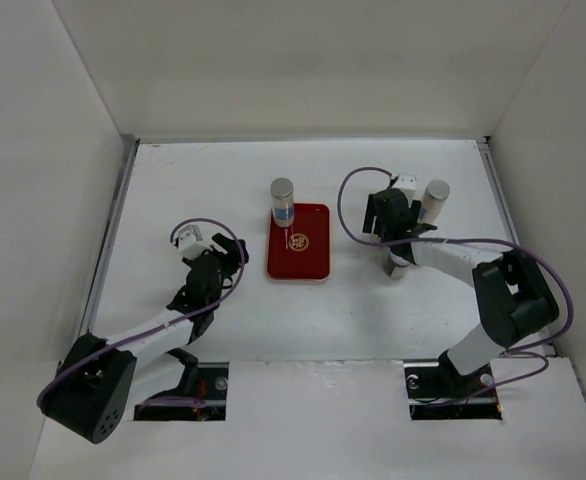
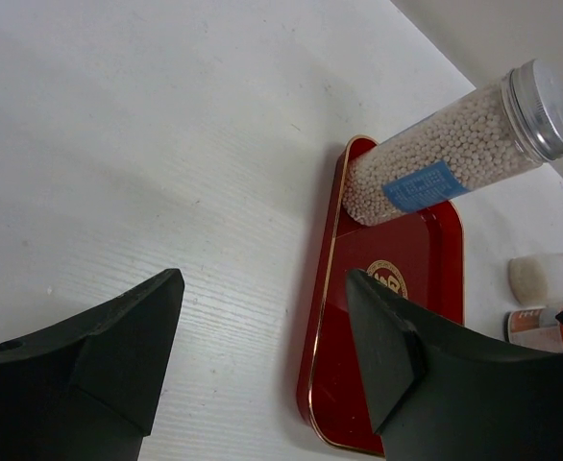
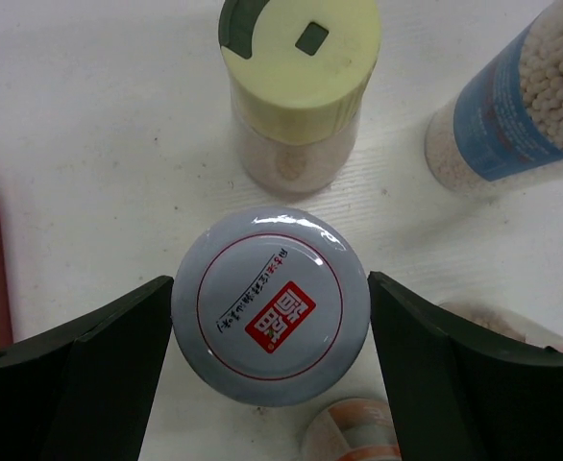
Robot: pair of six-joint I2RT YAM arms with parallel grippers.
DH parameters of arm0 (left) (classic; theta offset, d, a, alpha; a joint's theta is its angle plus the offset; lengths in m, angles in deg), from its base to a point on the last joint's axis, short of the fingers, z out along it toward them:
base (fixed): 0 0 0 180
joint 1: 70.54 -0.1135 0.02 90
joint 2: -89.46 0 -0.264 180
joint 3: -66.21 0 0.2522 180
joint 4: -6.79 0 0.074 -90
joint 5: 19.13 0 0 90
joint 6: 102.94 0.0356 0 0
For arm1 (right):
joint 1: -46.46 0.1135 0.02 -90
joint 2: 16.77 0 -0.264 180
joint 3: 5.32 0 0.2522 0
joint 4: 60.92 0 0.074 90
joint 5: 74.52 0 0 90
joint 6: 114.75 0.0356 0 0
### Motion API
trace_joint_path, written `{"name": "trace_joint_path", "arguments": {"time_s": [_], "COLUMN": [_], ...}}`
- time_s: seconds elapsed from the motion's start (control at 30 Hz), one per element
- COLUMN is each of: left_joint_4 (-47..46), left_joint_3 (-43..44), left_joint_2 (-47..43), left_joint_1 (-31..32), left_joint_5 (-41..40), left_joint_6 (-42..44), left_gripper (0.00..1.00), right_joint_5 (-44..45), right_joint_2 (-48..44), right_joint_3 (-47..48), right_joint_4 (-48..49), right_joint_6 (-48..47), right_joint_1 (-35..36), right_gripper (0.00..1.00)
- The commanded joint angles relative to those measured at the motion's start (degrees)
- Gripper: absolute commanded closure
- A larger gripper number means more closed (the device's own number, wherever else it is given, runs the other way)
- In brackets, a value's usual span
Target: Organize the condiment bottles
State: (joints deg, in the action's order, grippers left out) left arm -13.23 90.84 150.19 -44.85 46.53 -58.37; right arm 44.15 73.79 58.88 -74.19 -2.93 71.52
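Right gripper (image 3: pixel 271 279): my jaws flank pale-lidded jar (image 3: pixel 272 307), contact unclear. Orange-labelled bottle (image 3: pixel 351 434), 6 o'clock, cut off. Left gripper (image 2: pixel 264 279): jaws apart, empty; this wrist view shows grey-capped bottle (image 2: pixel 445 158) on red tray (image 2: pixel 435 250).

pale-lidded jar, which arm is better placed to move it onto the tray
Right: the right gripper straddles the pale-lidded jar; the left gripper hangs empty across the red tray from it.

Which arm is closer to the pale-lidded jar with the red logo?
Right. Its fingers flank the jar, one each side; the left arm is across the red tray from it.
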Motion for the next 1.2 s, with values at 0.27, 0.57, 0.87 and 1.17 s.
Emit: {"name": "trace_joint_path", "arguments": {"time_s": [0.27,0.57,0.87,1.17], "left_joint_4": [-2.69,-2.78,-2.78,-2.78], "left_joint_3": [0.20,-0.15,0.64,0.55], "left_joint_2": [0.01,-0.35,1.76,0.89], "left_joint_1": [0.37,0.02,-0.07,-0.07], "left_joint_5": [0.70,0.34,1.40,2.01], "left_joint_6": [-0.27,-0.36,-0.36,-0.45], "left_gripper": [0.33,0.33,0.33,0.33], "right_joint_5": [0.34,-2.39,-4.23,-3.79], "right_joint_2": [-7.33,2.41,16.03,20.26], "right_joint_3": [4.23,15.12,27.43,28.32], "right_joint_4": [7.69,9.00,8.91,10.40], "right_joint_6": [-1.88,-1.17,-1.08,-0.73], "right_joint_1": [2.57,11.19,13.74,13.74], "right_gripper": [0.40,0.40,0.39,0.30]}}
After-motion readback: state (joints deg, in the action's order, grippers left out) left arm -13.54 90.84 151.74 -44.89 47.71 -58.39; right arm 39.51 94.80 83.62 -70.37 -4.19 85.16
